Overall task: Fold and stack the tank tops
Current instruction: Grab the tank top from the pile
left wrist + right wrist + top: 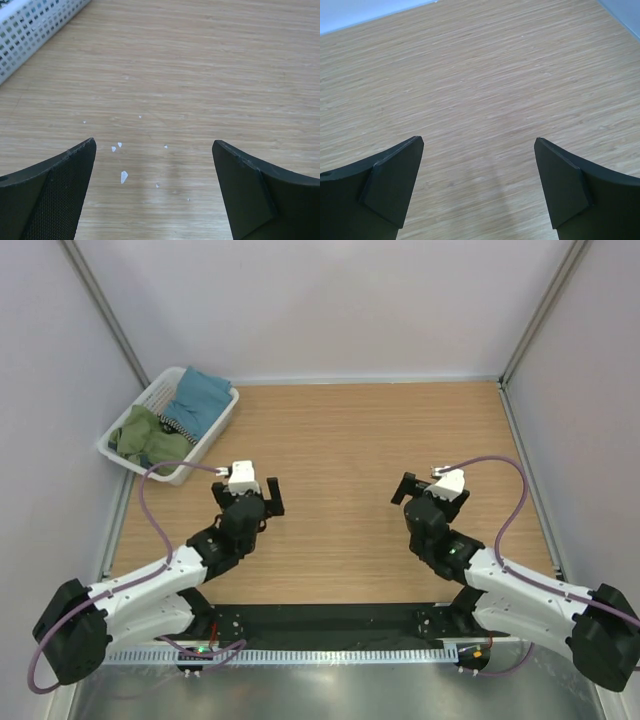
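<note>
The teal-blue tank top [200, 397] and the olive-green tank top [146, 439] lie crumpled in a white basket [213, 439] at the table's far left. My left gripper [250, 496] is open and empty over bare wood, to the right of and nearer than the basket; in the left wrist view [154, 150] its jaws stand wide apart. My right gripper [418, 490] is open and empty over the table's right half; it also shows in the right wrist view [479, 146], wide apart. The olive top's chest graphic is hidden.
The basket's mesh wall shows at the top left of the left wrist view [30, 30]. A few small white flecks [123, 176] lie on the wood between the left fingers. Grey walls enclose the wooden table [350, 440] on three sides.
</note>
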`<action>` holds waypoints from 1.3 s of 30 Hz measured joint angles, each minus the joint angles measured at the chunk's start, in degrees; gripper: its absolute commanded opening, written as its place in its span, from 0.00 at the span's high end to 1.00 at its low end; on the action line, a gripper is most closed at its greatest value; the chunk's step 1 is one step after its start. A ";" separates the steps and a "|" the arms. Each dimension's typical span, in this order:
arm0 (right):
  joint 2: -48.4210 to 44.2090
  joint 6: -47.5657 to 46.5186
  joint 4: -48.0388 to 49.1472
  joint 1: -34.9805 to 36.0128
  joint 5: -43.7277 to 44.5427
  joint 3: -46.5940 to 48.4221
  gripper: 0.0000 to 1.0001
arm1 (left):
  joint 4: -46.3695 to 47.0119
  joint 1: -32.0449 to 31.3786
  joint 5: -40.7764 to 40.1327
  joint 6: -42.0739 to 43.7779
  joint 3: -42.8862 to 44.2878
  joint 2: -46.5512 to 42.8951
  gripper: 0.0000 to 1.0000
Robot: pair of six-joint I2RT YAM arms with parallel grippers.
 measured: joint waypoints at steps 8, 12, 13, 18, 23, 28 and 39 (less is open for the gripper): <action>-6.71 -2.47 4.46 0.02 -4.02 -5.46 0.12 | -13.16 19.85 11.26 -11.76 11.21 5.84 0.00; -8.66 -2.86 6.03 0.00 -5.99 -6.99 0.13 | -19.15 28.63 13.75 -18.86 22.36 9.77 0.02; -8.55 -2.91 6.43 0.00 -6.40 -7.04 0.13 | -20.15 30.32 14.14 -20.31 25.33 11.15 0.03; -5.95 -2.91 7.52 0.02 -8.13 -7.04 0.13 | -25.14 39.17 14.95 -24.65 40.57 21.70 0.12; -4.46 -2.93 7.61 0.00 -9.75 -7.04 0.13 | -29.51 44.02 13.99 -24.33 57.72 37.33 0.12; -4.44 -2.93 8.46 0.00 -10.93 -7.04 0.13 | -31.89 45.88 15.10 -22.67 68.67 50.31 0.13; -3.56 -2.89 9.22 0.02 -13.05 -7.04 0.14 | -37.94 48.83 22.47 -21.79 88.54 71.84 0.31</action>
